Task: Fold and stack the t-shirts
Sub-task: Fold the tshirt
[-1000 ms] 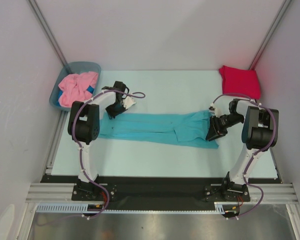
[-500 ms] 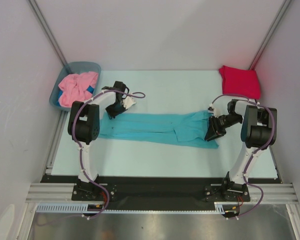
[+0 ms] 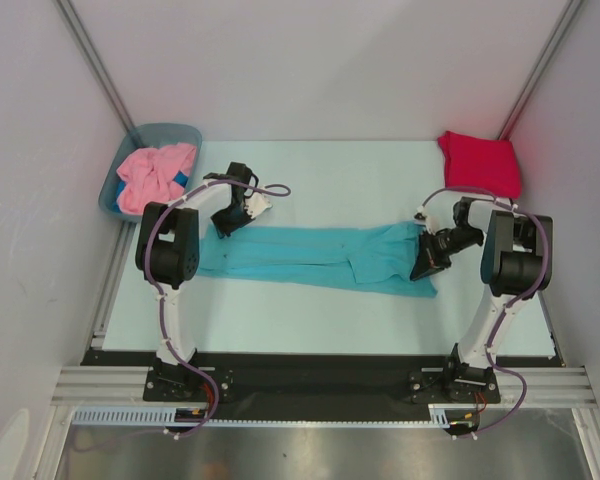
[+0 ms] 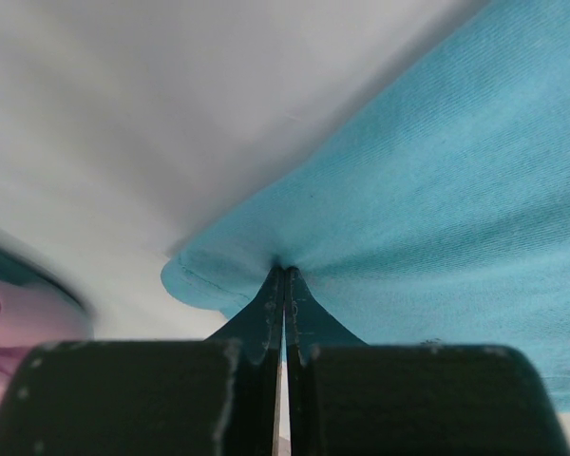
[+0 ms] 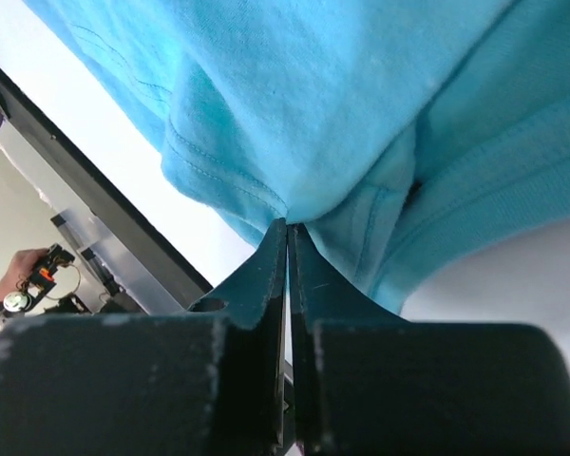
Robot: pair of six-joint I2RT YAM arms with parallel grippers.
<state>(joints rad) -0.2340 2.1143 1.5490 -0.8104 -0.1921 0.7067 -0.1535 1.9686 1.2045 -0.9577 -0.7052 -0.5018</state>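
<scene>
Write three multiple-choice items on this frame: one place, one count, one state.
1. Where is the pink t-shirt?
A. in the grey-blue tub, far left
B. on the table's far right corner
C. under the right arm
2. How many t-shirts show?
A. two
B. three
C. four
3. The right gripper is:
A. open above the table
B. shut on the turquoise t-shirt
C. shut on nothing
Key: 1 A, it lies bunched inside the tub. 2 C, pink, blue, turquoise and a red t-shirt. 3 B, its wrist view shows it pinching the turquoise hem.
</scene>
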